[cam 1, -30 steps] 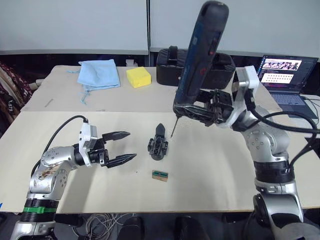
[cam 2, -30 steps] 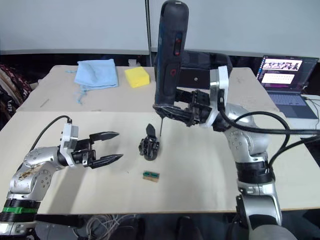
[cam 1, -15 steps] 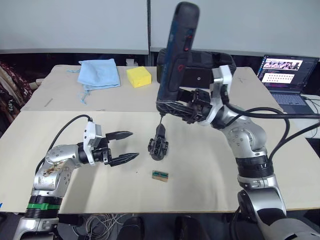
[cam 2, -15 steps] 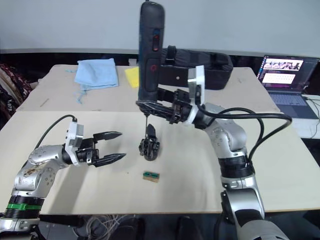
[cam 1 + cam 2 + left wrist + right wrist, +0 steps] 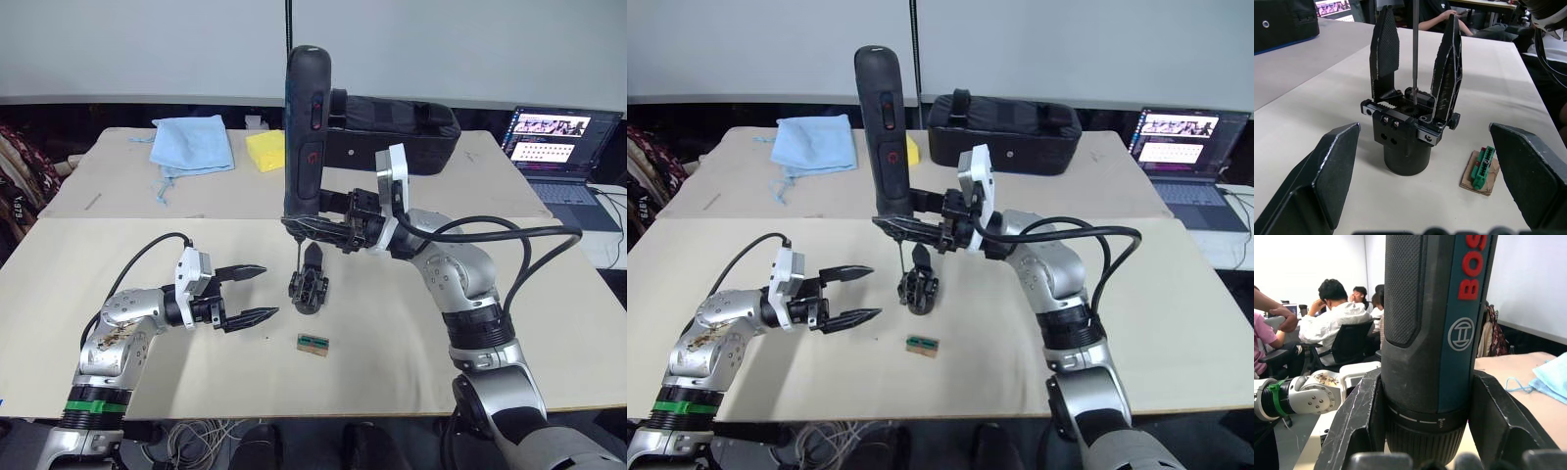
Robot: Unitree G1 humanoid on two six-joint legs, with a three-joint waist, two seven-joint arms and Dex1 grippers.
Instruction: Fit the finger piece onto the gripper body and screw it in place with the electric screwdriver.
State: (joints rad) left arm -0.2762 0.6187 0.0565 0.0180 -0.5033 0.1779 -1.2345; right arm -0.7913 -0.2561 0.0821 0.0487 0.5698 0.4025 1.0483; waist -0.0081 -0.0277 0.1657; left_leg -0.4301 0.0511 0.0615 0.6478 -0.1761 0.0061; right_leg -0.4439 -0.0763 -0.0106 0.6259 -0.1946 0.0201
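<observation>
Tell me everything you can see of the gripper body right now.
The gripper body is a small black assembly: a round base standing upright on the beige table, a blocky top with screw holes and a toothed rail, and two ribbed, pointed fingers rising from it. The electric screwdriver bit comes down between those fingers to the block's top. The open left gripper sits beside it, not touching.

Even, bright room light falls from overhead across the pale bench (image 5: 411,343), and shadows under things are soft and faint. No harsh glare anywhere. The laptop screen (image 5: 558,129) glows bright at the far right. Close to the wrist camera, the screwdriver (image 5: 1435,333) is sharp, while the seated people (image 5: 1337,328) behind blur softly.
</observation>
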